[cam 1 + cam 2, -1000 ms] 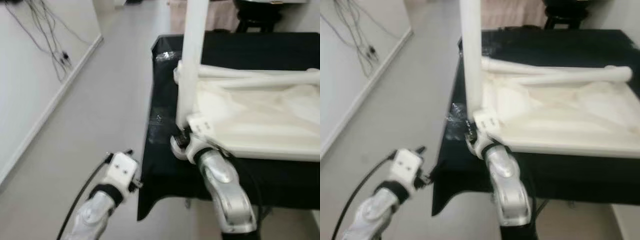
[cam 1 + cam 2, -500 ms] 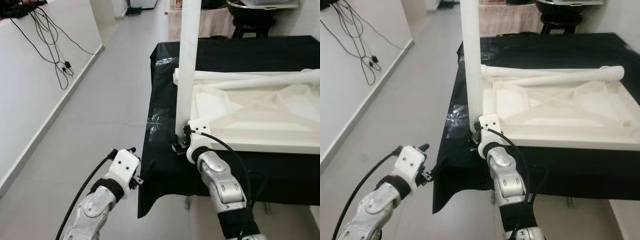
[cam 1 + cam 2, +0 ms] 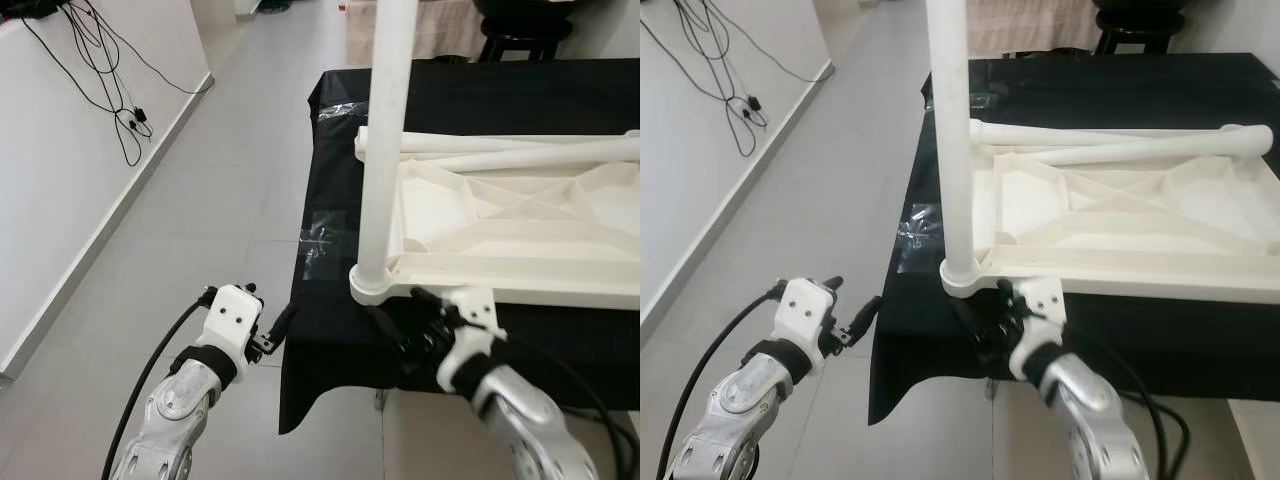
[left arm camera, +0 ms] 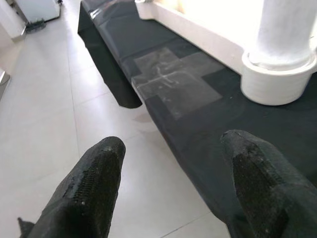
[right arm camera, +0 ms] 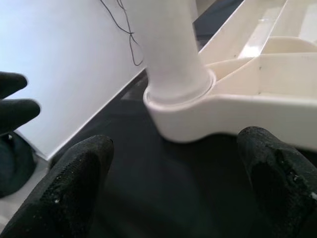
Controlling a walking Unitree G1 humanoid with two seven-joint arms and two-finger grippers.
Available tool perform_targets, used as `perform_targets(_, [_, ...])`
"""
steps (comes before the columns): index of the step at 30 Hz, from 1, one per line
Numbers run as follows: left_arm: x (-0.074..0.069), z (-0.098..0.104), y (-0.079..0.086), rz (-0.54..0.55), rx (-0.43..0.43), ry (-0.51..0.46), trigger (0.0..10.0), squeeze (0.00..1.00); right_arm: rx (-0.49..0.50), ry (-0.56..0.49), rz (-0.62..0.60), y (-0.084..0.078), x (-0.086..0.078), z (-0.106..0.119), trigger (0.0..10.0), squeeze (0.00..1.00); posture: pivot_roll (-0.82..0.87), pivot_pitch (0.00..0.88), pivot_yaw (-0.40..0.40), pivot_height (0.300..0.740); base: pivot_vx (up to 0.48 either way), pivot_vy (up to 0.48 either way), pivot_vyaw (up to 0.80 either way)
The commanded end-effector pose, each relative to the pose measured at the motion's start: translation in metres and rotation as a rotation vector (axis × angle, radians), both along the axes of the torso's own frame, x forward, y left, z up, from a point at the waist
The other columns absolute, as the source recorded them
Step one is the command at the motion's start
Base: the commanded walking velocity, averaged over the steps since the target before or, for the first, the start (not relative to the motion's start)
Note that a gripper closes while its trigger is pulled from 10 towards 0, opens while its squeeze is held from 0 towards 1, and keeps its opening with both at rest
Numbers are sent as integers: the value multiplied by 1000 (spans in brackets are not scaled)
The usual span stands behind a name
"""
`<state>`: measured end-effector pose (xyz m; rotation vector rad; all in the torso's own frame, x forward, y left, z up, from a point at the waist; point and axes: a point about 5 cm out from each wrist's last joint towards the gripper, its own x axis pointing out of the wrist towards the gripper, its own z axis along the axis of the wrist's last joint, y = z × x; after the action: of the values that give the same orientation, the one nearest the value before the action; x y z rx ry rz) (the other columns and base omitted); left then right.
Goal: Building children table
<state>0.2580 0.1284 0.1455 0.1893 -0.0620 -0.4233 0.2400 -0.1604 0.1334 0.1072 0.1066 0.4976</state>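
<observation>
My right gripper (image 5: 173,188) fingers spread wide below the upright leg (image 3: 385,150); left gripper (image 4: 168,183) open off the black table's (image 3: 330,330) edge.

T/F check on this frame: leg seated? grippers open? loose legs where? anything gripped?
1. One white leg stands upright in the near left corner socket of the upturned tabletop. True.
2. The right gripper is clamped on that leg. False: its fingers are spread apart, short of the socket, holding nothing.
3. The left gripper is open, beside the edge of the black table. True.
4. Two loose legs lie on the floor. False: they lie across the far side of the tabletop.
</observation>
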Motion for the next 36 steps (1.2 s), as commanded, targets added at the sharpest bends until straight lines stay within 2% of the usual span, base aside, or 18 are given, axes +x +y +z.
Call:
perform_targets(1, [-1,-9,7,28,11,41,10000,0,35,-30,69,10,-6,7,10000,0,-42,139,66,740,0,480,0])
perform_targets(5, [0,-9,8,39,7,42,10000,0,48,-30,157,18,-14,9,10000,0,-44,138,73,740,0,480,0])
perform_targets(6, [0,-9,9,48,1,44,10000,0,15,-36,210,24,-15,9,10000,0,-44,138,73,740,0,480,0])
perform_targets(7, [1,-10,11,60,-3,46,10000,0,-28,-52,236,29,-9,8,10000,0,-37,135,69,740,0,480,0])
perform_targets(8, [1,-10,11,60,-3,46,10000,0,-28,-52,236,29,-9,8,10000,0,-37,135,69,740,0,480,0])
perform_targets(9, [1,-10,12,68,-4,48,10000,0,-51,-69,208,32,1,9,10000,0,-32,133,69,740,0,480,0])
perform_targets(15, [2,-10,15,95,3,48,10000,0,-74,-80,88,33,19,11,10000,0,-16,130,63,740,0,478,0])
perform_targets(16, [3,-11,18,115,6,46,10000,0,-85,-86,28,33,25,13,10000,0,-13,130,64,740,0,476,0])
perform_targets(20, [3,-11,18,130,26,48,10000,0,-94,-76,-32,33,29,12,10000,0,-11,130,63,740,0,236,0])
perform_targets(21, [3,-12,16,121,92,51,10000,0,-139,-48,-90,30,31,8,10000,0,-12,130,64,740,0,0,0])
perform_targets(22, [3,-12,15,117,118,56,10000,0,-162,-41,-116,28,31,7,10000,0,-13,129,64,740,0,0,0])
perform_targets(24, [4,-12,14,108,117,61,10000,0,-195,-37,-155,25,32,5,10000,0,-17,128,65,740,0,0,0])
perform_targets(26, [4,-12,13,102,112,63,10000,0,-215,-38,-181,23,33,4,10000,0,-17,128,65,740,0,0,0])
perform_targets(29, [3,-14,13,109,72,92,10000,0,-185,-7,-232,18,36,0,10000,0,-27,119,64,740,0,0,0])
perform_targets(30, [0,-16,13,123,35,107,10000,0,-178,5,-244,16,37,-2,10000,0,-29,117,63,740,0,0,0])
perform_targets(32, [0,-16,13,123,35,107,10000,0,-178,5,-244,16,37,-2,10000,0,-29,117,63,740,0,0,0])
perform_targets(33, [-2,-17,14,156,-15,111,10000,0,-202,3,-236,16,40,-4,10000,0,-35,102,52,740,251,0,0])
perform_targets(36, [-2,-19,14,178,-60,123,10000,0,-244,-7,-213,18,43,-5,10000,0,-38,95,41,740,279,0,0])
